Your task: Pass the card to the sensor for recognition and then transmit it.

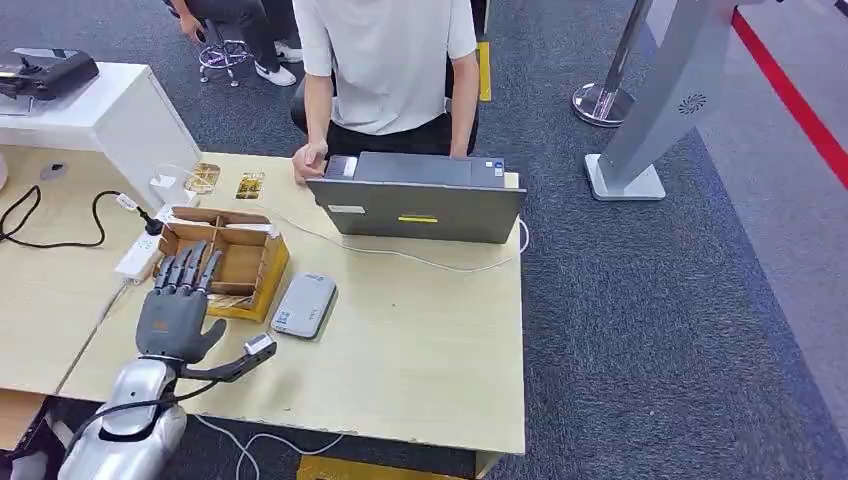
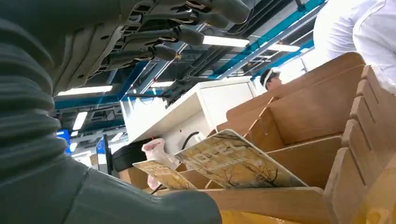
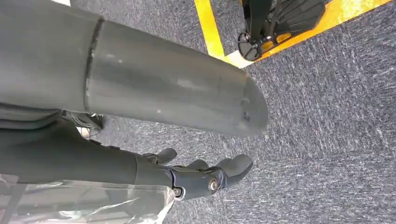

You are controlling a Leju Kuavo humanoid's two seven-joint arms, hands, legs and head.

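Spread and holding nothing, the left hand (image 1: 178, 305) hovers over the near edge of the wooden card box (image 1: 250, 262) on the table (image 1: 420, 350). Patterned cards (image 2: 233, 161) lean inside its compartments. Hanging over carpet, the right hand (image 3: 205, 175) is open, empty. A grey sensor (image 1: 304, 305) lies just right of the box.

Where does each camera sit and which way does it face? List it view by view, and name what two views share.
Head view: high on the body, looking down at the table; left robot hand over the wooden box.
Left wrist view: behind the left robot hand, looking low across cards in the wooden box.
Right wrist view: on the hanging arm, facing carpet; right robot hand shows.
Shared: head and left wrist views both show the box.
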